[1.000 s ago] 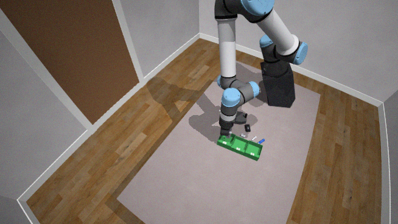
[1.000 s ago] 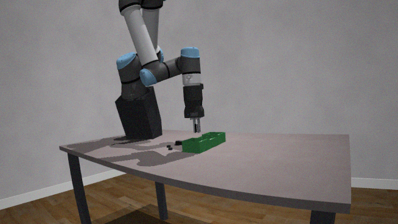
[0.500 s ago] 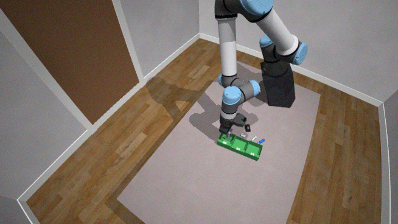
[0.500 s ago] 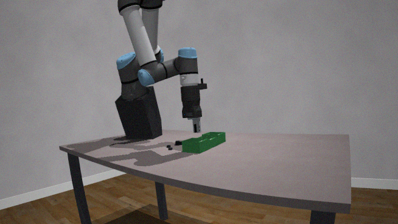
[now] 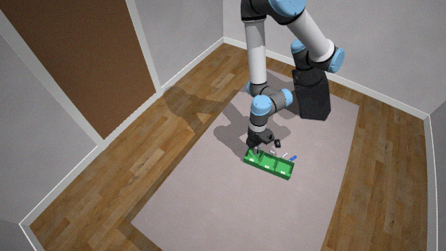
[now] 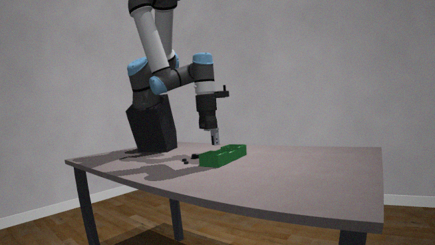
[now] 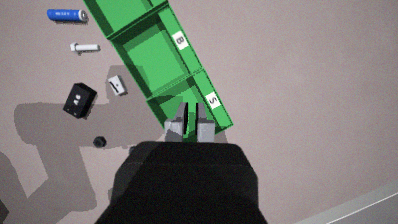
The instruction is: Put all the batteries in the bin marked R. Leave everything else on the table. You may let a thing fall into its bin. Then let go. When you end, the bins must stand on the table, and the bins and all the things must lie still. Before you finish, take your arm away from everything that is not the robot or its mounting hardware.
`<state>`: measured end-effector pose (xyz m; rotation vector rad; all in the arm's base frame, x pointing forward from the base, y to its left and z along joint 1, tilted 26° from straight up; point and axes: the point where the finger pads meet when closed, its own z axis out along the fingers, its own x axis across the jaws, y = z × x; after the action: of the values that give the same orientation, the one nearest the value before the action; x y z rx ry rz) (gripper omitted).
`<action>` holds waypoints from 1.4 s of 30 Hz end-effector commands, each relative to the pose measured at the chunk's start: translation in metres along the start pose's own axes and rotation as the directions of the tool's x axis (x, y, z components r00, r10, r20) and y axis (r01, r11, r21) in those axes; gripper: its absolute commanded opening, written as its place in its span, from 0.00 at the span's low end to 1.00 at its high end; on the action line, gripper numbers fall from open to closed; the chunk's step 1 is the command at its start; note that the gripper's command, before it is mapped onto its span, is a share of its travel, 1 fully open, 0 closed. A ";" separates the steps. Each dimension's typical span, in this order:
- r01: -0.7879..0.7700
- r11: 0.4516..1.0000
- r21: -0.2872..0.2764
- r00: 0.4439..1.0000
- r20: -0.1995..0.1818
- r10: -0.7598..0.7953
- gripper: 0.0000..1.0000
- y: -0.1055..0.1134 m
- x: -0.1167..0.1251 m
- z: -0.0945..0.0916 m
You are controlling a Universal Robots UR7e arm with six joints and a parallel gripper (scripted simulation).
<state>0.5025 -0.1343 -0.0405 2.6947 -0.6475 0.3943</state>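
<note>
My gripper (image 7: 191, 112) hangs close below the wrist camera, fingers nearly together, and I see nothing between them. It sits over the S end of the green three-part bin (image 7: 192, 65). Beside the bin on the table lie a black block battery (image 7: 79, 100), then a white bolt (image 7: 85, 47). The blue cylindrical battery (image 7: 66, 15) lies farthest.

— Where's the battery?
— A blue cylinder battery (image 7: 66, 15) lies flat on the table, well ahead and left of the gripper (image 7: 191, 120).
— And bin R?
— Green and upright, bin R (image 5: 288, 175) is apparently the end compartment farthest from the gripper; its label is unreadable.
</note>
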 end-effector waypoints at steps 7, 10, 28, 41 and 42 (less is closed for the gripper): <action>-0.318 0.948 -0.002 0.948 -0.003 0.318 0.31 0.000 0.000 0.000; -0.384 0.923 -0.002 0.923 -0.003 0.384 0.31 0.000 0.000 0.000; -0.774 0.634 -0.008 0.634 -0.007 0.774 0.31 0.000 0.000 0.000; -0.873 0.488 -0.018 0.488 -0.014 0.873 0.31 0.000 0.000 0.002; -0.873 0.488 -0.018 0.488 -0.014 0.873 0.31 0.000 0.000 0.005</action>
<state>0.5026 -0.1342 -0.0408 2.1095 -1.9948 0.6078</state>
